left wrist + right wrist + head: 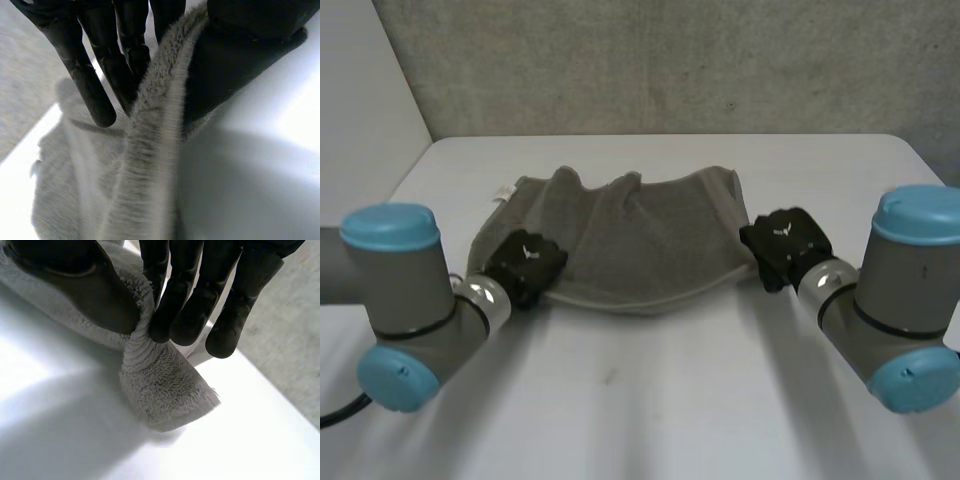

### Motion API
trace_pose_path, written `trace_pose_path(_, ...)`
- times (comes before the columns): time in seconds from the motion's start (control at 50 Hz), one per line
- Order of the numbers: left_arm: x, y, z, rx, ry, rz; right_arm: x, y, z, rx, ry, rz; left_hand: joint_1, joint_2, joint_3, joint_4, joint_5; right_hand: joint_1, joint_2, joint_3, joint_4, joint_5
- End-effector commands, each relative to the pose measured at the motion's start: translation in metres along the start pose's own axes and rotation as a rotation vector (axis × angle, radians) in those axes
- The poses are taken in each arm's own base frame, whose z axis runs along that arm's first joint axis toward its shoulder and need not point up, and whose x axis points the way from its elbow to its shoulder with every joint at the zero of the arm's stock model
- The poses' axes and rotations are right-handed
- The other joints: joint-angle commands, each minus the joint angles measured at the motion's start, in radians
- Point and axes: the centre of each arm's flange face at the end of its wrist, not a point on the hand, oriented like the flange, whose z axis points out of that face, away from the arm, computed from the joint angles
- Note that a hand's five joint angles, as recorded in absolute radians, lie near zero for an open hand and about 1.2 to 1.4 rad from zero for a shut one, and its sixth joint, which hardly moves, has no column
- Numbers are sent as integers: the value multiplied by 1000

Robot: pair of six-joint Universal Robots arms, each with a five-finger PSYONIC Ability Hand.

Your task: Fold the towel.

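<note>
The head camera looks down from behind and between the arms, across the white table (650,400) to its far edge and a grey wall (670,60). Each wrist camera peers along its own palm from very close, sharing with the head view the ends of the towel (640,235) held by the left hand (525,265) and right hand (785,245).

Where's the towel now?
Head view: the towel lies centred on the table, near edge pinched at its ends by the left robot hand and the right robot hand.

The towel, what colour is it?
The towel is plain grey, with no pattern; the head view shows it best.
</note>
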Motion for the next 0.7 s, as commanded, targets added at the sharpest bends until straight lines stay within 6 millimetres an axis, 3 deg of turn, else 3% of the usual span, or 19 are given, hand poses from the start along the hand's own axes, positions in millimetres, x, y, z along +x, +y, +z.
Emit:
trace_pose_path(0.02, 6, 8, -2, -18, 11, 50, 0, -9, -22, 24, -12, 10, -252, -250, -257, -257, -259, 51, 52, 53, 57, 39)
trace_pose_path(0.16, 1, 8, 0, 21, -41, 62, 23, -10, -46, 36, 28, 41, -507, -505, -512, -512, -514, 51, 52, 53, 57, 39)
trace_pose_path(0.34, -5, 16, 2, -1, -149, 78, 42, 9, -52, -23, 86, 112, -469, -467, -474, -474, -476, 51, 52, 53, 57, 39)
trace_pose_path(0.42, -16, 17, -1, -24, -247, 79, 61, 19, -50, -53, 141, 133, -434, -432, -439, -439, -441, 51, 52, 53, 57, 39)
trace_pose_path(0.52, -26, 17, -7, -30, -282, 71, 69, 24, -50, -65, 163, 143, -205, -203, -210, -210, -212, 51, 52, 53, 57, 39)
trace_pose_path(0.56, -31, 16, -15, -31, -296, 65, 67, 25, -51, -71, 158, 142, 210, 212, 204, 205, 203, 51, 52, 53, 57, 39)
trace_pose_path(0.7, -32, 4, -40, -2, -314, 71, 67, 19, -57, -61, 164, 132, 253, 255, 247, 248, 246, 51, 52, 53, 57, 39)
